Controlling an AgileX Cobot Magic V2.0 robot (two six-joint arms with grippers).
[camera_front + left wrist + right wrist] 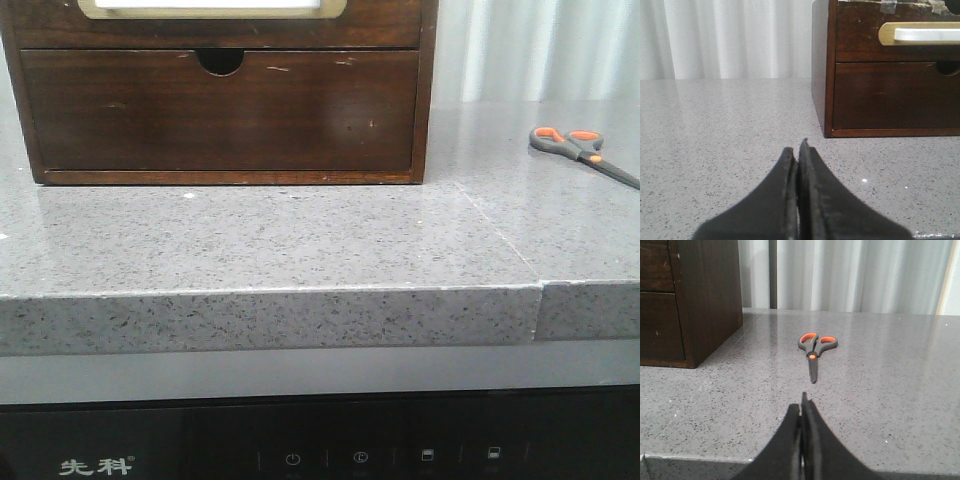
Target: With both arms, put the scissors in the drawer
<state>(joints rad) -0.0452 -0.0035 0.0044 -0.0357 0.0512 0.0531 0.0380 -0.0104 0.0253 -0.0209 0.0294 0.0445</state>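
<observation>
The scissors lie flat on the grey counter at the right, well to the right of the wooden chest; they have dark grey handles and orange-lined loops. In the right wrist view the scissors lie ahead of my right gripper, blades toward it; the gripper is shut and empty. The drawer with the brass-rimmed white inset is the chest's upper one and is closed; only its lower edge shows in the front view. My left gripper is shut and empty, out from the chest's front left corner. Neither arm shows in the front view.
A plain lower drawer with a half-round finger notch is closed below the inset drawer. The counter's front edge has a seam at the right. White curtains hang behind the counter.
</observation>
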